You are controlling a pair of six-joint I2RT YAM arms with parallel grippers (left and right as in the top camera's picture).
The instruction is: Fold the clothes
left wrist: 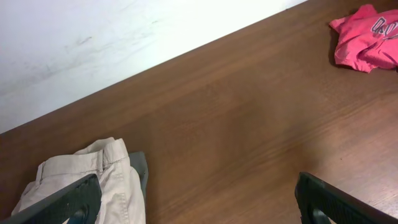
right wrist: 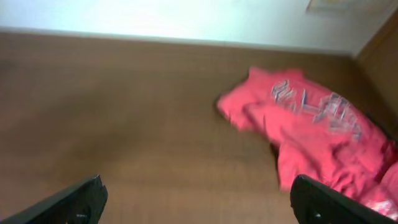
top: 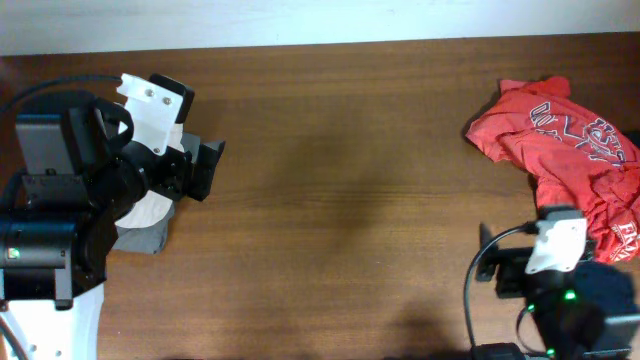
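Black arms (top: 45, 245), white housings (top: 155, 105) (black cables (top: 468, 288))

Shorts (left wrist: 115, 183) — pale beige; garment (left wrist: 140, 167) beside — grey; T-shirt (top: 560, 140) — red, white lettering; table (top: 350, 200) dark brown woodgrain.

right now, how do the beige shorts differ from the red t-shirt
Colour: the beige shorts are pale and plain, while the red T-shirt carries white lettering.
Place: the shorts sit at the left side of the table; the T-shirt lies at its far right.
Neighbour: the shorts lie against a grey garment; the T-shirt touches no grey cloth.
Shared: both lie rumpled on the table, and neither is held.
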